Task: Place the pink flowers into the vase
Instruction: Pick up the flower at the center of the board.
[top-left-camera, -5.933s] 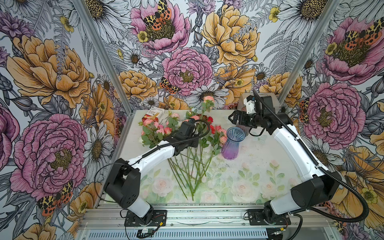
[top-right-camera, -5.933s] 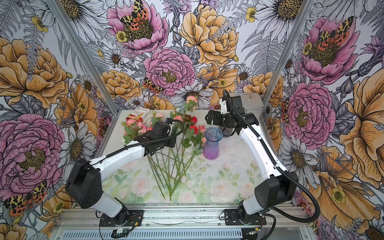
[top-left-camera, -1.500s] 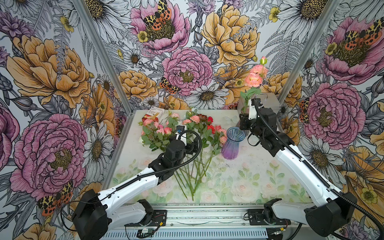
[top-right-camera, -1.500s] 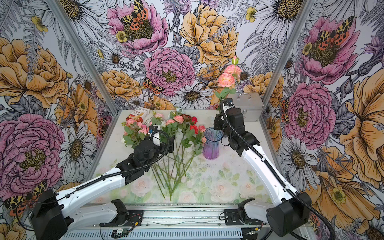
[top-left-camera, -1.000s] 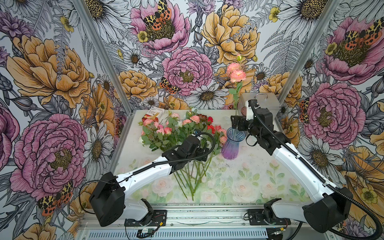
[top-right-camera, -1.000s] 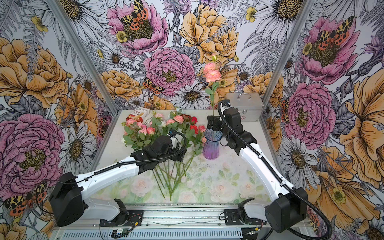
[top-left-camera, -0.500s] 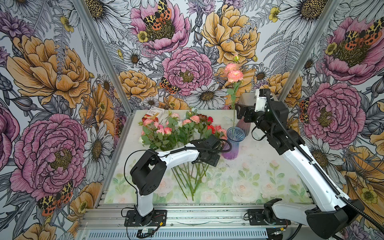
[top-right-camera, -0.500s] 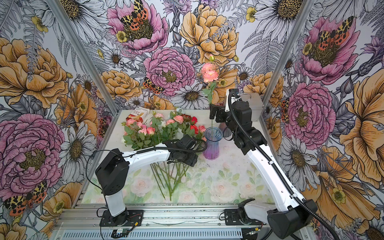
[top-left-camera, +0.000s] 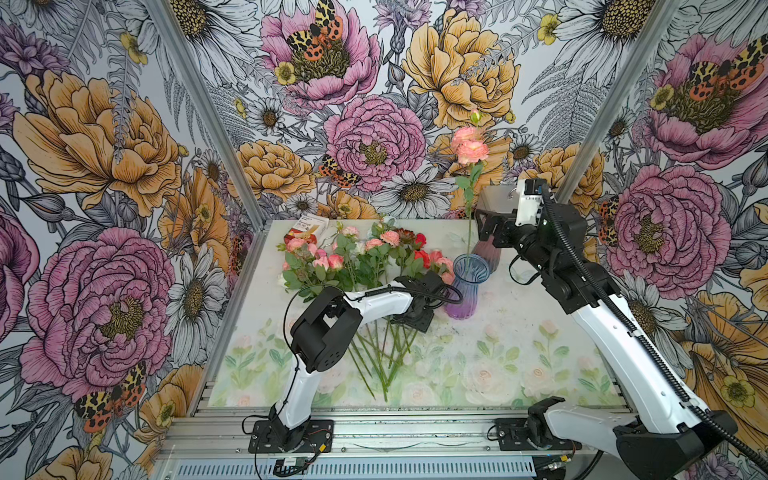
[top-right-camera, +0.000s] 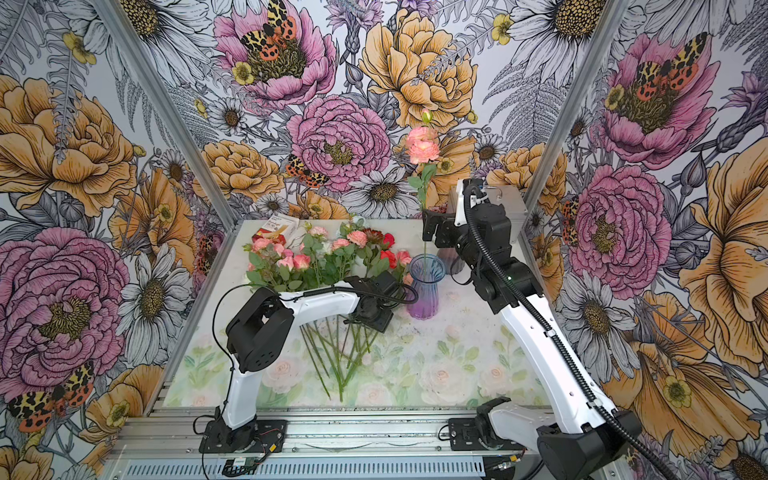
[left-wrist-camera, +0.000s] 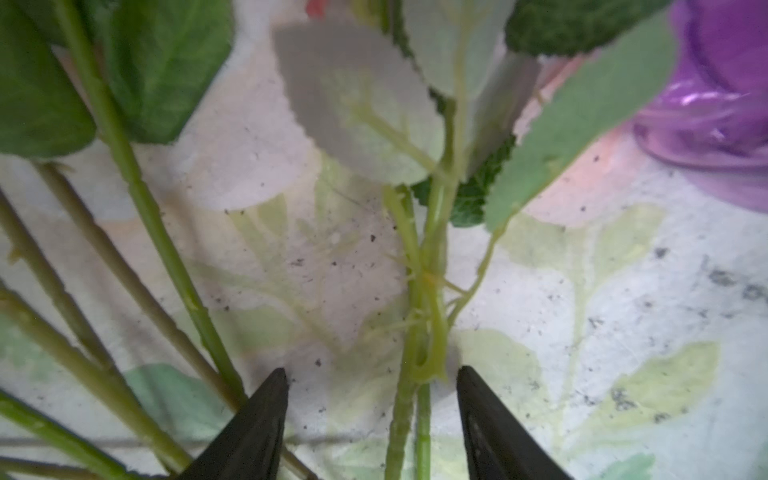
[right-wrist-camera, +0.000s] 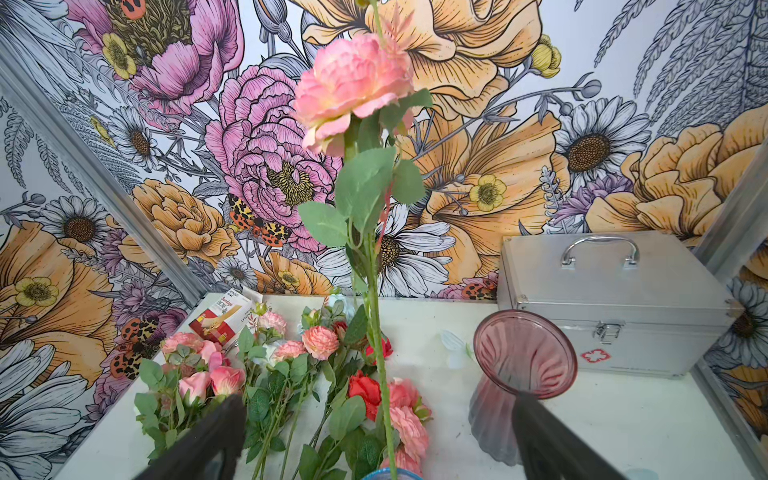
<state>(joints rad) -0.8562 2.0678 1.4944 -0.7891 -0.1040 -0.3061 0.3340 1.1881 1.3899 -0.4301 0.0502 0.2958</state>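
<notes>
A blue-and-purple glass vase (top-left-camera: 466, 286) (top-right-camera: 424, 289) stands mid-table with one tall pink flower (top-left-camera: 469, 145) (top-right-camera: 422, 148) (right-wrist-camera: 353, 87) upright in it. My right gripper (top-left-camera: 484, 226) (right-wrist-camera: 380, 398) hovers open in front of and above the vase mouth. That flower's stem stands beyond its fingertips, untouched. More pink flowers (top-left-camera: 332, 259) (top-right-camera: 291, 261) lie in a pile left of the vase, mixed with red blooms. My left gripper (top-left-camera: 411, 322) (left-wrist-camera: 372, 370) sits low on the table over their stems, open. Two thin green stems (left-wrist-camera: 415, 411) lie between its fingers, nearer one of them.
A second, pinkish vase (top-left-camera: 484, 254) (right-wrist-camera: 523, 361) stands behind the blue one. A silver metal case (top-left-camera: 496, 199) (right-wrist-camera: 615, 307) sits at the back right and a bandage box (top-left-camera: 305, 228) at the back left. Bare stems (top-left-camera: 382, 357) fan toward the table's front.
My left arm has swung right to the vase's foot and dropped onto the stems, its jaws now open. My right gripper has lifted off the vase mouth, leaving the pink flower standing there.
</notes>
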